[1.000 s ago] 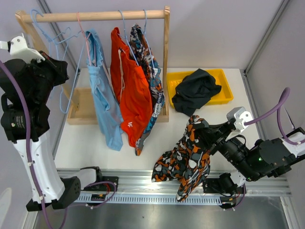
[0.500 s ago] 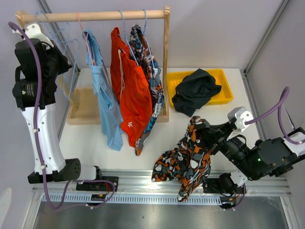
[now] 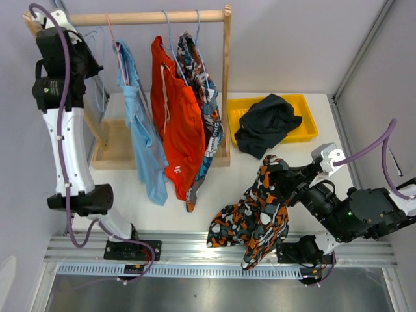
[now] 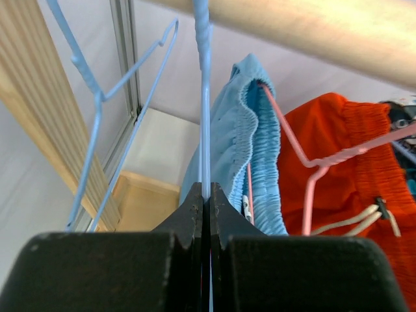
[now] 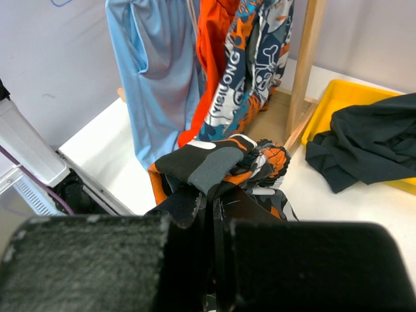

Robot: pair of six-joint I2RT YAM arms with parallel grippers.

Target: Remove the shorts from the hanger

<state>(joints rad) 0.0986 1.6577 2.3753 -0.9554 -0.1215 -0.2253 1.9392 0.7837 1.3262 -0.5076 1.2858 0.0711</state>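
Observation:
My left gripper [image 3: 90,64] is high at the left end of the wooden rail [image 3: 143,18], shut on the wire of an empty light blue hanger [image 4: 203,97]. Light blue shorts [image 3: 144,143] on a pink hanger [image 4: 305,162], orange shorts [image 3: 182,130] and blue-orange-white print shorts [image 3: 207,110] hang from the rail. My right gripper [image 3: 281,179] is shut on the camouflage shorts [image 3: 253,214], which droop over the table's front edge; in the right wrist view the bunched cloth [image 5: 221,162] sits above the gripper [image 5: 214,198]. The navy shorts [image 3: 266,123] lie in the yellow tray [image 3: 305,107].
The rack's wooden base tray [image 3: 110,146] sits under the rail, with an upright post [image 3: 227,78] beside the yellow tray. Another empty blue hanger [image 4: 97,110] hangs left of my left gripper. A metal rail [image 3: 195,250] runs along the table's near edge.
My left arm has swung back to the rail's left end with the blue hanger. My right arm and the camouflage shorts have barely moved.

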